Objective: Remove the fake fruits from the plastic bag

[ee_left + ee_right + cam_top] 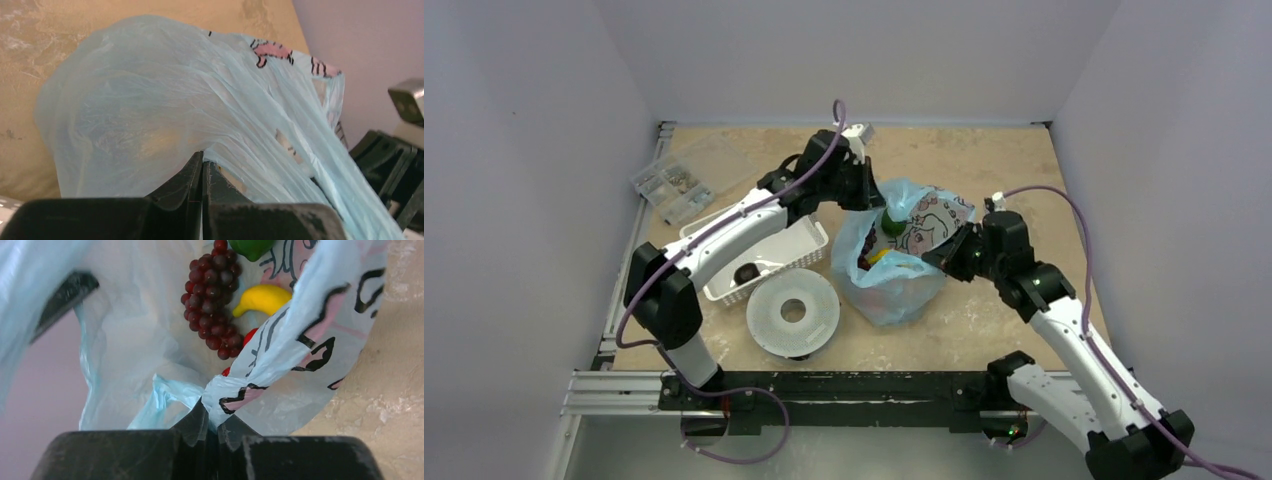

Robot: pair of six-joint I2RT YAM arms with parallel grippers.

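Left claw (202, 167) pinched shut on far rim of thin crinkly light-blue plastic bag (894, 290) on worktop (984, 160); right claw (209, 422) clamps printed rim. Glossy plastic fruits (210, 300) inside. Spread rims slowly, mouth up, no tearing.

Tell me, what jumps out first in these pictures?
A light-blue plastic bag dominates the centre, its rim pinched by the left gripper on its far left and the right gripper on the right. Through its open mouth show dark purple grapes, a yellow piece and a green piece. A white perforated disc lies left of it.
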